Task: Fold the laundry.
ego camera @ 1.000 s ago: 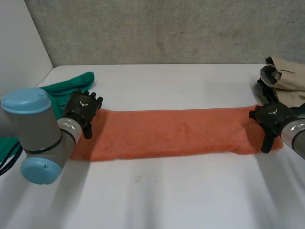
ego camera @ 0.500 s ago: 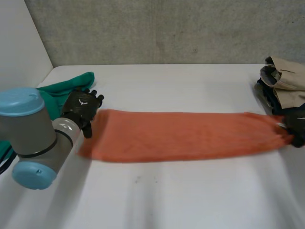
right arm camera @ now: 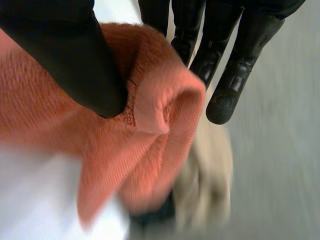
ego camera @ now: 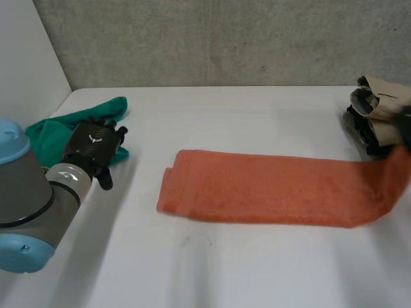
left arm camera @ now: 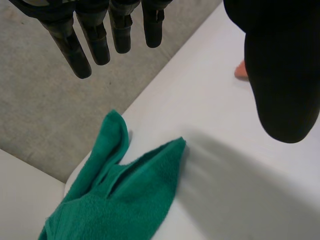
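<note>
- The white table carries everything, with a grey wall behind it.
- 1 long orange towel stretches from the table's middle toward the robot's right. Its left end lies on the surface with a small rolled lip. Its right end is lifted off the table, just in front of the clothes stack.
- The left arm, grey with a light-blue cap, sits at the table's left side.
- 1 crumpled green cloth lies near the far left corner, well apart from the towel.
- 1 stack of folded clothes, beige over dark, sits at the far right.
- The left hand hovers above the green cloth, its fingers straight and spread away from the thumb, holding nothing.
- The right hand pinches the towel's raised end between its thumb and fingers.
</note>
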You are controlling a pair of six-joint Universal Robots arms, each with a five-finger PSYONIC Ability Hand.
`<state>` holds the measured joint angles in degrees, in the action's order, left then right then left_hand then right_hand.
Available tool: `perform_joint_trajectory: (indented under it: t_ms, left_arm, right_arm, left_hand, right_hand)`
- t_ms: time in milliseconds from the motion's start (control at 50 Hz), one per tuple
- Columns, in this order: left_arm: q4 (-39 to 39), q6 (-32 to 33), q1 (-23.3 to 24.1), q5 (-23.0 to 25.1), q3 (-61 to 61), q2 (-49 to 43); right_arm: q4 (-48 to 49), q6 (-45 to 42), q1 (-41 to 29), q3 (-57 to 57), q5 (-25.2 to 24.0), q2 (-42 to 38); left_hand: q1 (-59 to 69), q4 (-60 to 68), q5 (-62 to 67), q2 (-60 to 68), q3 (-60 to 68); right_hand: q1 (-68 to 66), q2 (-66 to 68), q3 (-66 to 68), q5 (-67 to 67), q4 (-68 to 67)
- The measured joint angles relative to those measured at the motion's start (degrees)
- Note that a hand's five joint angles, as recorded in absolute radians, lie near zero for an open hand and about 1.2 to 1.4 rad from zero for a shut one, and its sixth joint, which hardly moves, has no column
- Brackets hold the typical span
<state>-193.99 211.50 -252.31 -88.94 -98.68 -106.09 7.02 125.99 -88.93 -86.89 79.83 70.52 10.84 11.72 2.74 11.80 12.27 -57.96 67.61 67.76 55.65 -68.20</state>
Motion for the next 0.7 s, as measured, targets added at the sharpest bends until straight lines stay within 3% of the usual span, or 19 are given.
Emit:
perform_joint_trajectory:
  t_ms: [40,60,80,100,140,180,220,240,320,400,420,440,480,500,540,700]
  left_arm:
    - [-0.02,-0.35,-0.06,0.04,0.08,0.20]
    - [-0.05,-1.10,-0.24,0.15,0.26,0.64]
    - [-0.05,-1.10,-0.24,0.15,0.26,0.64]
    - [-0.06,-1.65,-0.48,0.20,0.36,1.06]
    - [-0.07,-1.95,-0.68,0.24,0.36,1.33]
    - [-0.08,-2.28,-1.02,0.27,0.29,1.70]
    - [-0.10,-2.36,-1.14,0.30,0.20,1.81]
    - [-0.11,-2.42,-1.29,0.31,0.07,1.90]
    - [-0.12,-2.41,-1.44,0.33,-0.17,1.81]
    - [-0.16,-2.35,-1.35,0.34,-0.11,1.48]
    - [-0.17,-2.35,-1.31,0.34,-0.04,1.42]
    - [-0.20,-2.34,-1.22,0.35,0.14,1.32]
    - [-0.26,-2.34,-1.06,0.37,0.48,1.22]
    - [-0.34,-2.38,-0.90,0.41,0.96,1.14]
    - [-0.46,-2.64,-0.61,0.59,1.90,1.04]
    - [-0.73,-8.35,3.91,2.66,9.57,-1.90]
  right_arm:
    - [0.35,0.24,-2.73,0.16,-0.91,0.38]
    - [1.67,0.64,-9.60,0.72,-3.21,0.78]
    - [1.67,0.64,-9.60,0.72,-3.21,0.78]
    - [3.52,0.84,-16.11,1.58,-5.36,0.20]
    - [3.97,0.87,-17.41,1.80,-5.77,-0.07]
    - [8.11,0.81,-27.63,4.51,-8.85,-4.35]
    - [9.13,0.75,-30.33,5.60,-9.51,-6.20]
    - [10.89,0.55,-35.17,8.11,-10.52,-10.40]
    - [12.65,0.03,-42.30,13.42,-11.46,-19.31]
    - [12.90,-0.01,-45.60,16.67,-11.62,-25.35]
    - [12.89,0.04,-45.84,16.89,-11.58,-25.76]
    - [12.86,0.23,-46.33,17.27,-11.41,-26.43]
    - [12.82,0.59,-46.65,17.43,-11.06,-26.46]
    - [12.74,1.11,-46.77,17.32,-10.57,-25.87]
    - [12.61,2.43,-46.63,16.67,-9.36,-24.23]
    - [8.07,18.03,-40.50,8.70,-1.09,-11.89]
  left_hand:
    - [0.00,0.00,0.00,0.00,0.00]
    - [0.00,0.00,0.00,0.00,0.00]
    - [0.00,0.00,0.00,0.00,0.00]
    - [0.00,0.00,0.00,0.00,0.00]
    - [0.00,0.00,0.00,0.00,0.00]
    - [0.00,0.00,0.00,0.00,0.00]
    - [0.00,0.00,0.00,0.00,0.00]
    - [0.00,0.00,0.00,0.00,0.00]
    - [0.00,0.00,0.00,0.00,0.00]
    - [0.00,0.00,0.00,0.00,0.00]
    - [0.00,0.00,0.00,0.00,0.00]
    - [0.00,0.00,0.00,0.00,0.00]
    - [0.00,0.00,0.00,0.00,0.00]
    - [0.00,0.00,0.00,0.00,0.00]
    - [0.00,0.00,0.00,0.00,0.00]
    - [0.00,0.00,0.00,0.00,0.00]
  right_hand:
    - [0.00,0.00,0.03,0.07,0.00]
    - [0.00,0.00,0.28,0.21,0.00]
    - [0.00,0.00,0.28,0.21,0.00]
    - [-0.71,0.00,0.31,0.33,0.00]
    - [-0.71,0.00,0.31,0.33,0.00]
    - [-1.05,0.00,0.31,0.35,0.00]
    - [-1.05,0.00,0.31,0.43,0.00]
    - [-1.05,0.00,0.31,0.54,0.00]
    - [-1.05,0.00,0.31,0.63,-0.01]
    - [2.10,-5.88,-5.72,-3.55,5.23]
    - [7.32,-12.10,-10.81,-8.86,11.22]
    - [19.74,-25.06,-24.64,-20.81,23.78]
    - [23.19,-28.63,-28.08,-24.16,27.25]
    - [41.20,-47.87,-47.24,-44.28,47.47]
    - [45.54,-54.43,-54.54,-50.69,54.10]
    - [45.87,-55.01,-55.58,-51.79,54.53]
